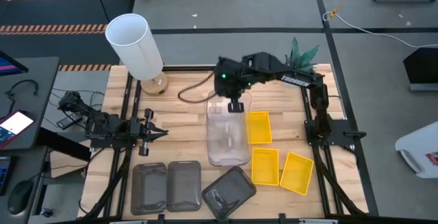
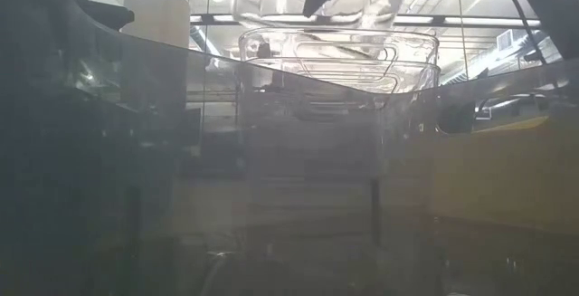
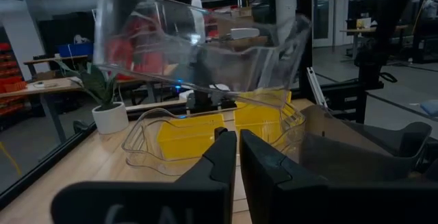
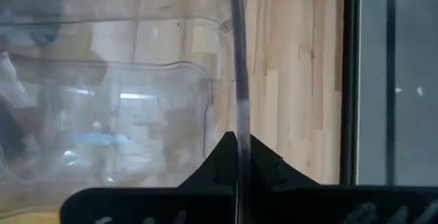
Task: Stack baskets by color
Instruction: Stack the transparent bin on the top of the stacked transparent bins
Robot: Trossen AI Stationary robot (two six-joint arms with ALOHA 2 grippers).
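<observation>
Clear basket (image 1: 229, 107) hangs pinched by its rim in the right gripper (image 1: 235, 106), over the other clear ones (image 1: 226, 140) mid-table.
Thin see-through plastic, rounded corners, shallow; looks light, fairly stiff, probably slick, so the thin wall at the rim seems the place to take it, as the closed right fingers (image 4: 263, 157) do now. It hangs tilted and may swing. Three yellow baskets (image 1: 259, 127) lie apart to the right, three grey baskets (image 1: 183, 185) along the near edge, unstacked. Left gripper (image 1: 152, 131) waits at the left, fingers together, holding nothing.
</observation>
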